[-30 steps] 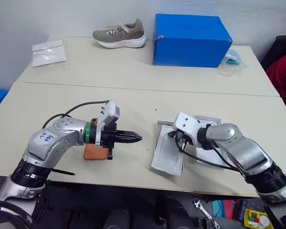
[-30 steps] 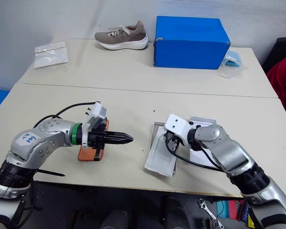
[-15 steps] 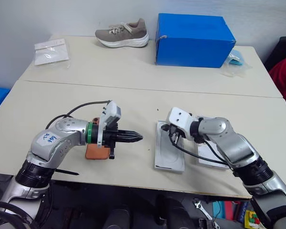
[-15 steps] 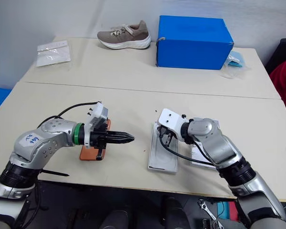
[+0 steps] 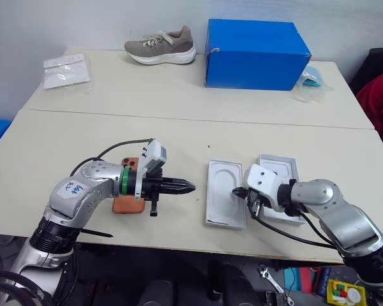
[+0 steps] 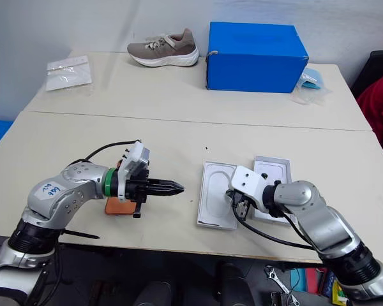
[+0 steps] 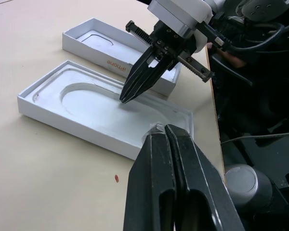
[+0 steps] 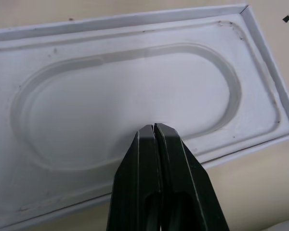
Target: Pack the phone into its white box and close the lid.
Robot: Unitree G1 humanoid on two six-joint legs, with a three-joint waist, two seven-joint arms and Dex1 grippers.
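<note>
The copper-orange phone (image 5: pixel 124 204) lies flat on the table, partly hidden under my left wrist. My left gripper (image 5: pixel 190 187) is shut and empty. It hovers level, pointing right at the white box (image 5: pixel 210 199). The box's floor is covered by a white moulded insert (image 8: pixel 135 91) with an oval recess. My right gripper (image 5: pixel 237 191) is shut, its tip resting on the insert by the recess's right side (image 7: pixel 123 99). The lid (image 5: pixel 278 171) lies open side up just right of the box, partly behind my right wrist.
At the back of the far table stand a large blue box (image 5: pixel 255 54), a grey shoe (image 5: pixel 161 46) and a plastic bag (image 5: pixel 65 69). The table's front edge (image 5: pixel 179 250) runs just below the box and the phone.
The insert, tilted and skewed a second ago, now lies flat and straight in the box. My right gripper has drawn back toward me along it. The left arm has shifted slightly right, toward the box.
</note>
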